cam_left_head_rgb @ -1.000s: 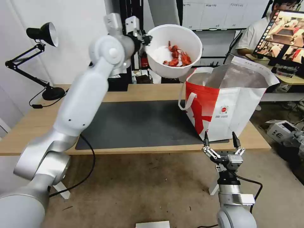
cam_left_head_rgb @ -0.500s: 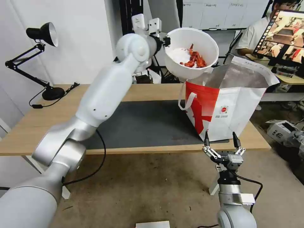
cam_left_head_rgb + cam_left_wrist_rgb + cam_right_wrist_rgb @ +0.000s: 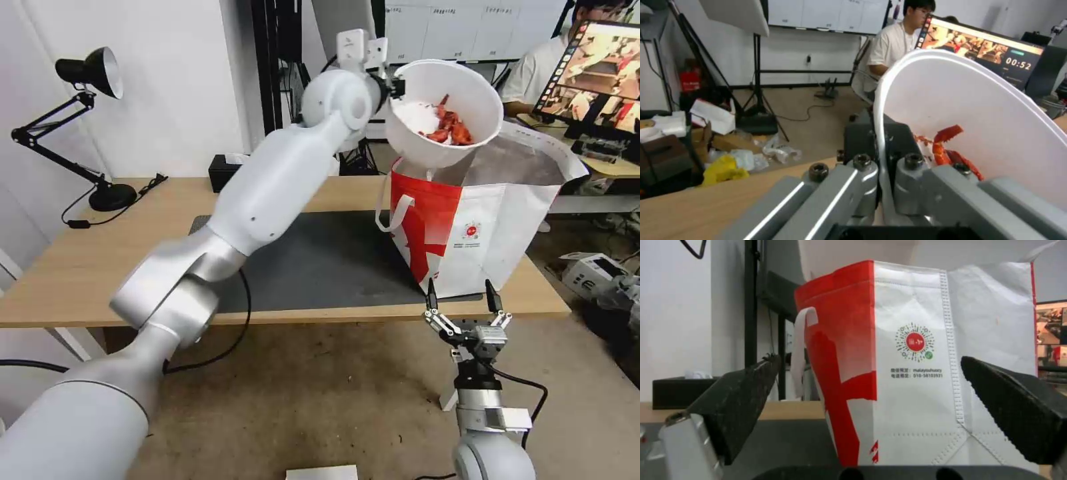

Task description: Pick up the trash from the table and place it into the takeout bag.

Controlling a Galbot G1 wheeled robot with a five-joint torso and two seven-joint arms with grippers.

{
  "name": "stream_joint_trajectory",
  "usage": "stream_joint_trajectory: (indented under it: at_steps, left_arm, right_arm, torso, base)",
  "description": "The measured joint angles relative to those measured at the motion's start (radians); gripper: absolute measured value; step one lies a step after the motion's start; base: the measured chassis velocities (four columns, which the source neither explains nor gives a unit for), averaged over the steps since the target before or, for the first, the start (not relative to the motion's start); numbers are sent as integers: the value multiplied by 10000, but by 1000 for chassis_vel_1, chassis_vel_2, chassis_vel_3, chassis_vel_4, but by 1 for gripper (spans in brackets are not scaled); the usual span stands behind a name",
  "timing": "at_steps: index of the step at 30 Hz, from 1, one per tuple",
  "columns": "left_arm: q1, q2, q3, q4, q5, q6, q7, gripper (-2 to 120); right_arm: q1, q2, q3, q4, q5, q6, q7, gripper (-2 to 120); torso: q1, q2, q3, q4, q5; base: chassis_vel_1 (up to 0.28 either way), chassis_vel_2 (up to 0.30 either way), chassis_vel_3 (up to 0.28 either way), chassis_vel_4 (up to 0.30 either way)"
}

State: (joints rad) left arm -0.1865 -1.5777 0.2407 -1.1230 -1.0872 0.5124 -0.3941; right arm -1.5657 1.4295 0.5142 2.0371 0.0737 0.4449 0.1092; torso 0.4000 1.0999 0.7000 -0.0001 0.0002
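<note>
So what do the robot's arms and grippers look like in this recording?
Left arm: glossy white shells, silver joints, grey metal linkages with hex bolts at the left gripper. Right gripper: silver linkage, black pointed jaws, black cable looping from the wrist.

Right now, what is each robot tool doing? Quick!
Left tool: shut on the rim of the white bowl, above the takeout bag.
Right tool: open, holding nothing, near the table edge.
</note>
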Motion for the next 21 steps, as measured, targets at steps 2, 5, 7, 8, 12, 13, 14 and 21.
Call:
stream_joint_trajectory:
  at_steps: [2, 5, 7, 8, 12, 13, 14, 21]
  left_arm:
    - [16, -54, 23, 53, 59, -84, 20, 0]
    - [71, -123, 75, 132, 185, -269, 83, 0]
    - [128, -166, 117, 178, 305, -438, 163, 0]
    - [128, -166, 117, 178, 305, -438, 163, 0]
    - [276, -165, 245, 107, 381, -696, 240, 0]
    - [365, -159, 284, 45, 399, -780, 254, 0]
    - [365, -159, 284, 45, 399, -780, 254, 0]
    - [766, -110, 415, -271, 501, -949, 252, 0]
  right_arm:
    - [8, 0, 4, -2, 12, 1, 0, 100]
    - [18, 0, 6, -7, 23, 2, 0, 100]
    - [31, 0, 6, -14, 43, 2, 0, 100]
    - [31, 0, 6, -14, 43, 2, 0, 100]
    - [60, 0, 27, -35, 184, 3, -4, 100]
    - [68, -1, 39, -52, 207, 3, -6, 100]
    - [68, -1, 39, -52, 207, 3, -6, 100]
    - [94, 2, 45, -79, 225, 3, -9, 100]
  torso:
    - [0, 0, 0, 0, -1]
    - [0, 0, 0, 2, -2]
    - [0, 0, 0, 1, -1]
    - [0, 0, 0, 1, -1]
    - [0, 0, 0, 2, -2]
    - [0, 0, 0, 2, -2]
    - [0, 0, 0, 2, -2]
    - [0, 1, 0, 2, -2]
  base:
    - [0, 0, 0, 0]
    - [0, 0, 0, 0]
    - [0, 0, 0, 0]
    - [0, 0, 0, 0]
    - [0, 0, 0, 0]
    - [0, 0, 0, 0]
    - [0, 0, 0, 0]
    - [0, 0, 0, 0]
